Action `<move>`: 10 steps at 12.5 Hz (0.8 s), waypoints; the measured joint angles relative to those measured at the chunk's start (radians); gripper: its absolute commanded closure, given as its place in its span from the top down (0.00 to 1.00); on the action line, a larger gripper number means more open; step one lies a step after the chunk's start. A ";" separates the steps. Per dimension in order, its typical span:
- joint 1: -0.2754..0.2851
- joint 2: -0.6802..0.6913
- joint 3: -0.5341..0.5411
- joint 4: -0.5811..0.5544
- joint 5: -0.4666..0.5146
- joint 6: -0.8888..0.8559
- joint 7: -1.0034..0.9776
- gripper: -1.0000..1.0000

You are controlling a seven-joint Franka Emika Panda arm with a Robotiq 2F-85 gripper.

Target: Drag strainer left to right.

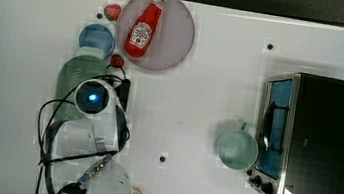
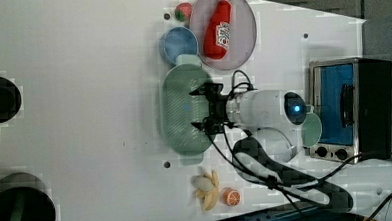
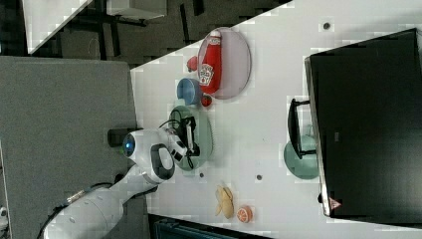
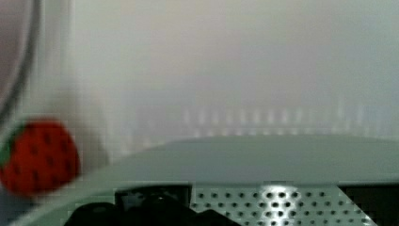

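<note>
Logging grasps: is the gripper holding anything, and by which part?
Nothing. The gripper is open over the strainer, its jaws holding nothing.

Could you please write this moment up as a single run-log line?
phase: drag | gripper: open, over strainer | strainer: on table's side near blue bowl, being dragged

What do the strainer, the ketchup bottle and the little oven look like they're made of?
The strainer looks like matte pale-green plastic, with even rows of tiny punched holes. The ketchup bottle seems to be glossy red plastic with a printed label, possibly a toy. The oven appears to be metal: a shiny silver front frame and a dark body.
</note>
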 measured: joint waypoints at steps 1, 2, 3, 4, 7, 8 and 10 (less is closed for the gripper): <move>-0.006 -0.009 -0.016 -0.006 -0.003 -0.015 -0.007 1.00; -0.020 -0.028 -0.023 -0.029 -0.013 -0.015 -0.015 1.00; -0.028 -0.051 -0.039 -0.057 -0.014 -0.013 -0.027 1.00; -0.032 -0.072 -0.059 -0.082 0.001 -0.012 -0.044 1.00; -0.037 -0.077 -0.106 -0.094 0.026 -0.028 -0.073 1.00; -0.037 -0.078 -0.119 -0.102 0.028 -0.029 -0.083 1.00; -0.043 -0.082 -0.139 -0.123 -0.013 -0.027 -0.118 1.00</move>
